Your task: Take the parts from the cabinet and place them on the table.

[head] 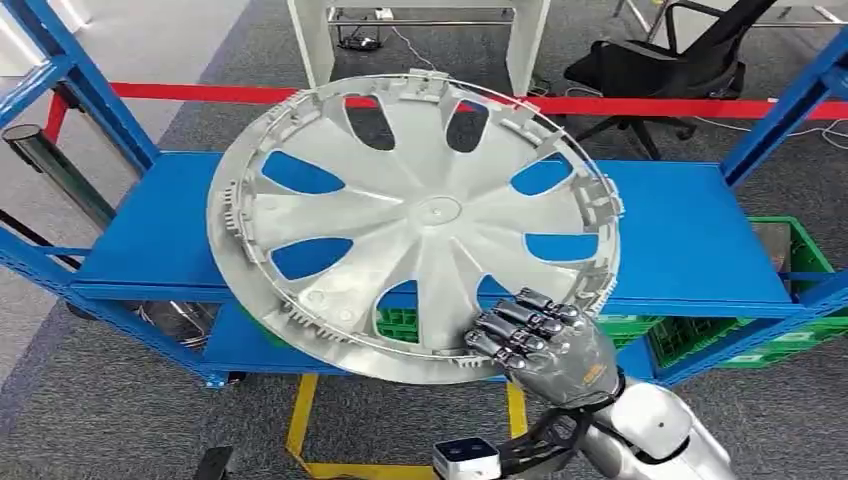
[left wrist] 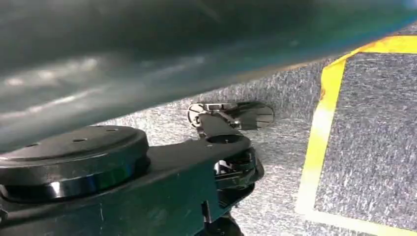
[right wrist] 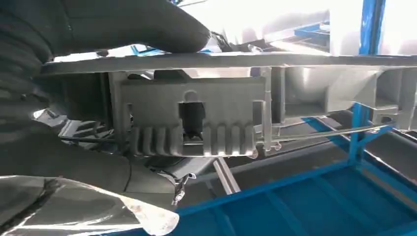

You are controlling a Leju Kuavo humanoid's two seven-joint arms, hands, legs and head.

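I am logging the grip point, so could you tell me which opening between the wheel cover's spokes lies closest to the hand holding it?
The opening beside the right hand, at the wheel cover's lower rim; blue shelf shows through it, as through most others.

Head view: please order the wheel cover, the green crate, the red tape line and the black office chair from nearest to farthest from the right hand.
From the right hand:
1. Wheel cover, held at its near rim.
2. Green crate, low on the right, under the blue shelf.
3. Red tape line, on the floor beyond the shelf.
4. Black office chair, far back, on the right.
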